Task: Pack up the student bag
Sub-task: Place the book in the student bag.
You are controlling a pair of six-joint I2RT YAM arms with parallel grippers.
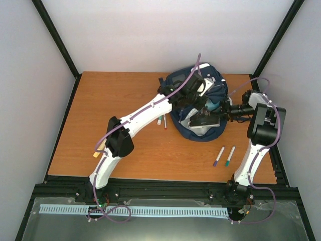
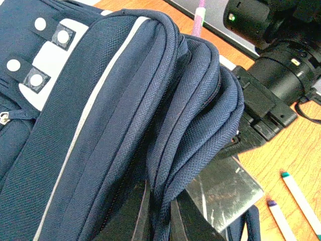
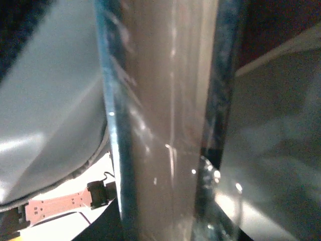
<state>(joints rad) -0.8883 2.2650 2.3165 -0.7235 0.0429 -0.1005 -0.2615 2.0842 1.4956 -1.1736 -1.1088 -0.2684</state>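
Note:
The navy student bag [image 1: 185,80] lies at the back middle of the table, white stripes and patches [image 2: 47,60] showing. My left gripper [image 1: 196,95] is shut on a fold of the bag's upper fabric edge [image 2: 160,221], pinched between both fingers and lifted. From the right, my right gripper [image 1: 216,108] reaches to the bag's mouth, opening around a clear, shiny flat case [image 2: 225,188]. That case [image 3: 160,125] fills the right wrist view and hides the fingers there. One end of the case [image 1: 203,121] rests at the bag's opening.
Two markers [image 1: 219,156] [image 1: 230,155] lie on the wood table [image 1: 125,100] near the right arm's base. Two more pens [image 1: 161,121] lie just left of the bag. A small tan stick [image 1: 98,149] lies by the left arm's elbow. Black frame rails border the table.

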